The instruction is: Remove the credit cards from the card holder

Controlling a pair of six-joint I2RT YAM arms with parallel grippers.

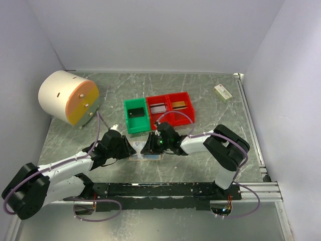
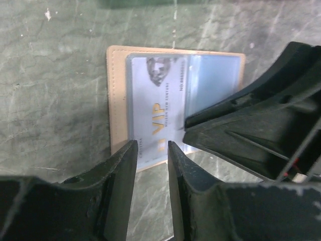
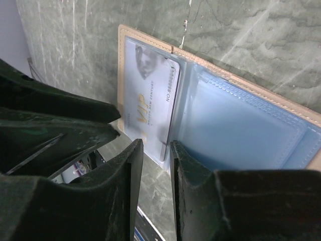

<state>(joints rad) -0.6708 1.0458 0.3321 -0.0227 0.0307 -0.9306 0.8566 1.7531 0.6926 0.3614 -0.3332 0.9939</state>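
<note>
- Right now I am on the pull-out step. The card holder [image 1: 146, 157] lies open and flat on the counter [image 1: 210, 95], just in front of the bins and between my two end effectors.
- One silver-grey VIP card [image 2: 155, 100] sits in the pale blue pocket on the left arm's side. Its near edge seems to lie just within the tan border. The other pocket [image 3: 241, 130] looks empty.
- The left end effector [image 2: 152, 145] is at that near edge with its jaws still part open and closing. I cannot tell whether they have hold of the card or merely touch it.
- The right end effector [image 3: 155, 148] is also part open and rests at the holder's middle, beside the card's long edge. It looks to be pinning the holder down, but I cannot tell whether it grips anything.
- Three cards already lie in the bins: a dark one in the green bin [image 1: 136, 114], and a silver one and a gold one in the red bins [image 1: 170, 106]. I judge this to be the last card.
- Next I need a sure pinch on the near edge, then a straight, low pull towards the left arm along the pocket. The right side must keep the holder from sliding or folding shut.
</note>
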